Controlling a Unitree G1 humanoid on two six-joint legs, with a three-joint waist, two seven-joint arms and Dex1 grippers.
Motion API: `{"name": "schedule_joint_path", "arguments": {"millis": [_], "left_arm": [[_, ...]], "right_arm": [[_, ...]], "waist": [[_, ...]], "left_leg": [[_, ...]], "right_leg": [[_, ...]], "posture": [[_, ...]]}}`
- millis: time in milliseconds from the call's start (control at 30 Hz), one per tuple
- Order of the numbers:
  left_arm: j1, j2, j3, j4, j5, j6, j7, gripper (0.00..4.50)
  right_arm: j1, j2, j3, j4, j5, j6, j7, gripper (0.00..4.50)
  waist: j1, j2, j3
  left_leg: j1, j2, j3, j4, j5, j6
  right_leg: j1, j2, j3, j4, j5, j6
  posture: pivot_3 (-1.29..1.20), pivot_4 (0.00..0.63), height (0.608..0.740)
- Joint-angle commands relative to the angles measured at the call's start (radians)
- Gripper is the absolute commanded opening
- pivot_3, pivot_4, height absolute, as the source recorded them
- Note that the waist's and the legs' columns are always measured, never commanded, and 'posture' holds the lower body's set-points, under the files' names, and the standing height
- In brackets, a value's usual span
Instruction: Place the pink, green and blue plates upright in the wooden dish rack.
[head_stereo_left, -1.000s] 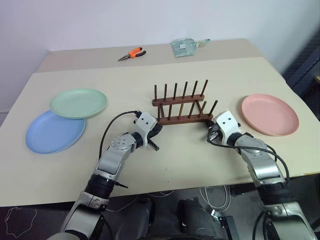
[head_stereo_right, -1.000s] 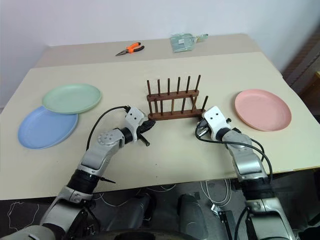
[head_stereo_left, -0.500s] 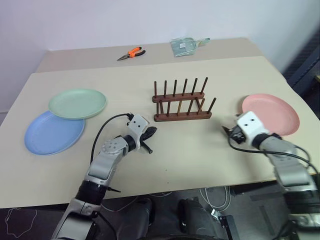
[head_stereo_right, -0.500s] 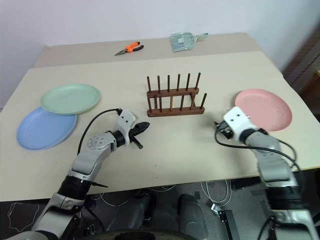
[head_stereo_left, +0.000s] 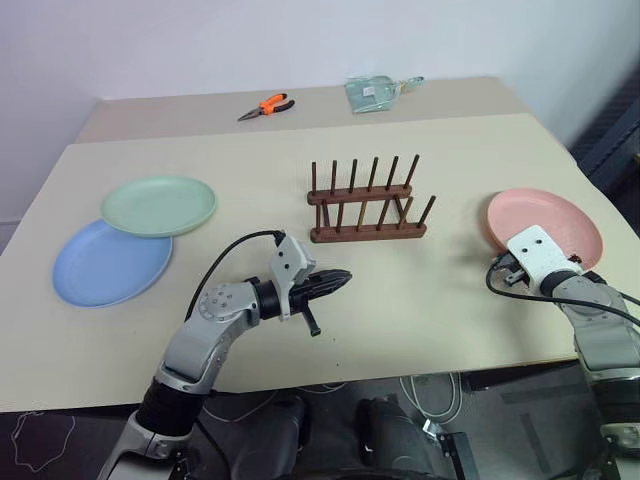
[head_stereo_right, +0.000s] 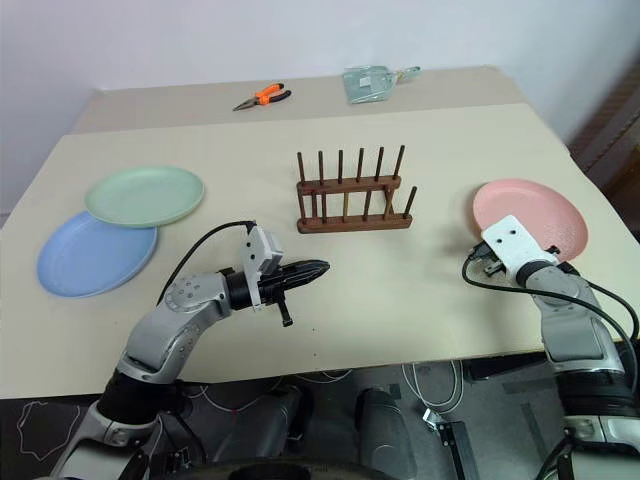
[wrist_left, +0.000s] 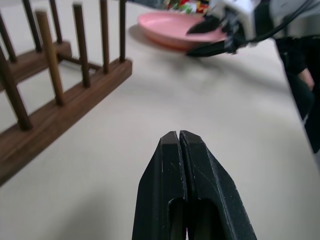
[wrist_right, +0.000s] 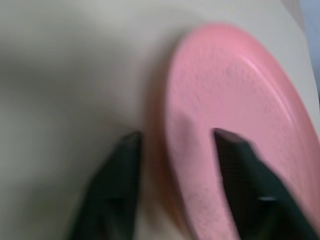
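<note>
Wooden dish rack (head_stereo_left: 367, 203) without plates.

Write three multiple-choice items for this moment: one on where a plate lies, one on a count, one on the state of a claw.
1. Where does the green plate lie?
A. in the rack
B. overlapping the blue plate's far edge
C. beside the pliers

2. How many plates stand in the wooden dish rack?
A. none
B. one
C. three

3. How is the right claw?
A. shut, away from the plates
B. shut on the rack
C. open, its fingers either side of the pink plate's near rim

Key: 1 B, the green rim covers part of the blue plate; 2 A, only bare pegs show; 3 C, the right wrist view shows the rim between two spread fingers.
</note>
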Motion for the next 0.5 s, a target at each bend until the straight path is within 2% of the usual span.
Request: {"name": "schedule_joint_path", "arguments": {"millis": [33, 200, 300, 367, 433, 500], "left_arm": [[-0.006, 0.006, -0.006, -0.034, -0.011, 0.002, 0.001, 0.00], [0.003, 0.017, -0.003, -0.036, -0.008, -0.006, 0.002, 0.00], [0.007, 0.030, 0.015, -0.027, -0.005, -0.015, 0.008, 0.00], [0.008, 0.040, 0.029, -0.018, -0.006, -0.021, 0.011, 0.00], [0.006, 0.051, 0.046, -0.005, -0.008, -0.027, 0.013, 0.00], [0.005, 0.064, 0.058, 0.006, -0.006, -0.039, 0.008, 0.00]], "right_arm": [[-0.027, -0.005, -0.007, -0.011, -0.005, -0.022, -0.009, 0.03], [-0.043, -0.013, -0.012, -0.071, -0.002, -0.061, -0.002, 0.03], [-0.089, 0.011, -0.056, -0.179, 0.096, -0.090, 0.044, 0.03], [-0.142, 0.050, -0.097, -0.279, 0.223, -0.055, 0.085, 0.03], [-0.219, 0.115, -0.154, -0.395, 0.427, 0.047, 0.114, 0.03], [-0.303, 0.178, -0.209, -0.523, 0.743, 0.213, 0.122, 0.03]], "waist": [[0.000, 0.000, 0.000], [0.000, 0.000, 0.000], [-0.006, 0.001, 0.001], [-0.016, 0.001, 0.001], [-0.027, 0.001, 0.002], [-0.027, 0.000, 0.002]], "left_leg": [[0.000, 0.000, 0.000, 0.000, 0.000, 0.000], [0.000, 0.000, 0.000, 0.000, 0.000, 0.000], [0.000, 0.000, 0.000, 0.000, 0.000, 0.000], [0.000, 0.000, 0.000, 0.000, 0.000, 0.000], [0.000, 0.000, -0.001, 0.000, 0.000, 0.000], [0.000, 0.001, -0.001, -0.001, 0.000, 0.000]], "right_leg": [[0.000, 0.000, 0.000, 0.000, 0.000, 0.000], [0.000, 0.000, 0.000, 0.000, 0.000, 0.000], [0.000, 0.000, 0.000, 0.000, 0.000, 0.000], [0.000, 0.000, 0.000, 0.000, 0.000, 0.000], [0.000, 0.000, 0.000, 0.000, 0.001, 0.001], [-0.001, 0.001, 0.000, 0.000, 0.001, 0.003]], "posture": [[0.00, 0.150, 0.729], [0.00, 0.150, 0.729], [0.00, 0.150, 0.729], [0.00, 0.150, 0.729], [0.00, 0.150, 0.729], [0.00, 0.150, 0.729]]}}
